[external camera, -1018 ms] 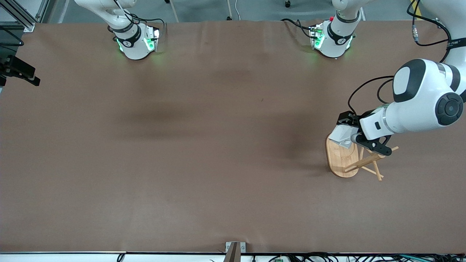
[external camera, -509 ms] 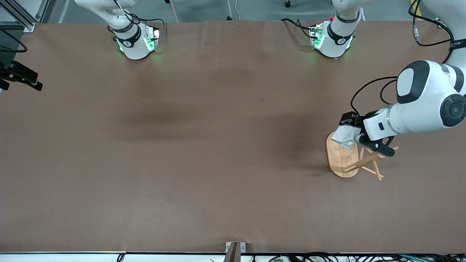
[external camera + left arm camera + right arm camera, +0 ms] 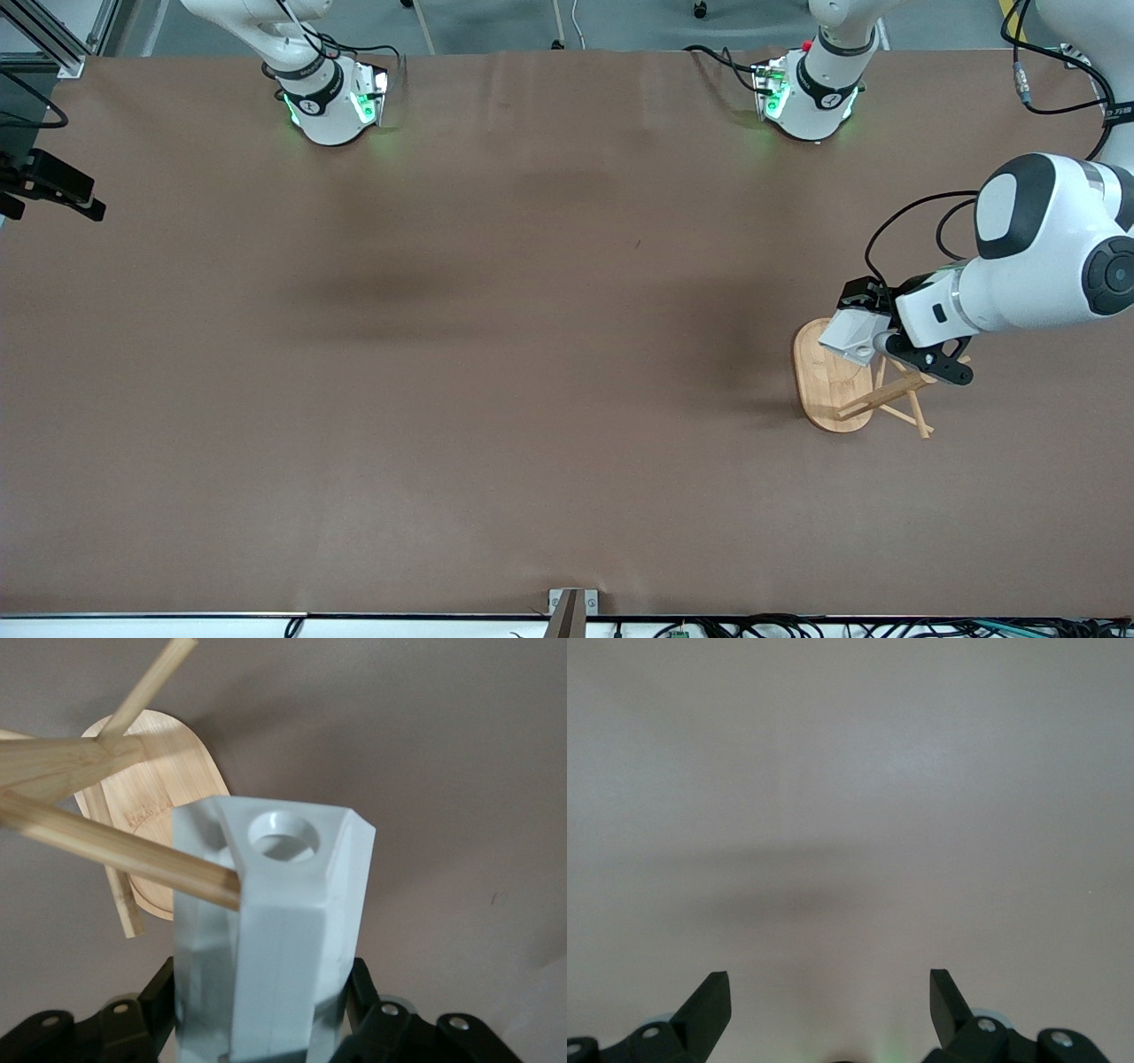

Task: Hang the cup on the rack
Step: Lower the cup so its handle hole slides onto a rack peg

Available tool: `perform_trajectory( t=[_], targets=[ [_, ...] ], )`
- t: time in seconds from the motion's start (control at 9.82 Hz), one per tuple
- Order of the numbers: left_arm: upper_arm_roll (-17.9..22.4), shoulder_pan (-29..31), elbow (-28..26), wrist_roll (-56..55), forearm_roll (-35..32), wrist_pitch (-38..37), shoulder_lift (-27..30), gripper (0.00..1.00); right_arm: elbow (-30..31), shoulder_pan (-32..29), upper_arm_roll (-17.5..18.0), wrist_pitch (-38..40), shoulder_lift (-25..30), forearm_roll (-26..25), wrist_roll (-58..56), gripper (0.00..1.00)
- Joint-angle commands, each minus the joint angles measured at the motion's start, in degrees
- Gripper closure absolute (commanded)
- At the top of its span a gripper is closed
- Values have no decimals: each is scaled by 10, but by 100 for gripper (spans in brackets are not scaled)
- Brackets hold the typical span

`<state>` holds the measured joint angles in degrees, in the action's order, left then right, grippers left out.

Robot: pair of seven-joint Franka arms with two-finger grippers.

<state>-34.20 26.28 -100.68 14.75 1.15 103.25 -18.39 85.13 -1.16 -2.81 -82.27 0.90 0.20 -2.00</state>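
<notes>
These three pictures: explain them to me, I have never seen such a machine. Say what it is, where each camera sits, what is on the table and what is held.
These are two white robot arms bolted to one brown table, each ending in a two-finger gripper. The wide picture comes from a high camera facing the arms. The other two come from cameras on the arms' wrists, looking down past the fingers.

The only thing standing on the table is a bamboo rack with thin pegs, toward the left arm's end.

The left gripper is shut on a small white cup and holds it over the rack's base. In its wrist picture a peg already runs into the cup, which is being hung.

The right gripper is open, holds nothing, and waits at the table's edge.
</notes>
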Motion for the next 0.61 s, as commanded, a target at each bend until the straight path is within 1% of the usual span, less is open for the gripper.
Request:
perform_trajectory(
  t=[0.0, 0.31, 0.51],
  targets=[
    [-3, 10, 10, 8, -17, 2, -31, 99, 7, 3, 2, 0, 7, 7, 11, 1],
    [-3, 24, 25, 28, -16, 5, -52, 98, 7, 4, 2, 5, 7, 7, 15, 1],
    [-3, 25, 44, 29, -16, 5, -67, 94, 7, 5, 3, 15, 7, 7, 15, 1]
  ],
)
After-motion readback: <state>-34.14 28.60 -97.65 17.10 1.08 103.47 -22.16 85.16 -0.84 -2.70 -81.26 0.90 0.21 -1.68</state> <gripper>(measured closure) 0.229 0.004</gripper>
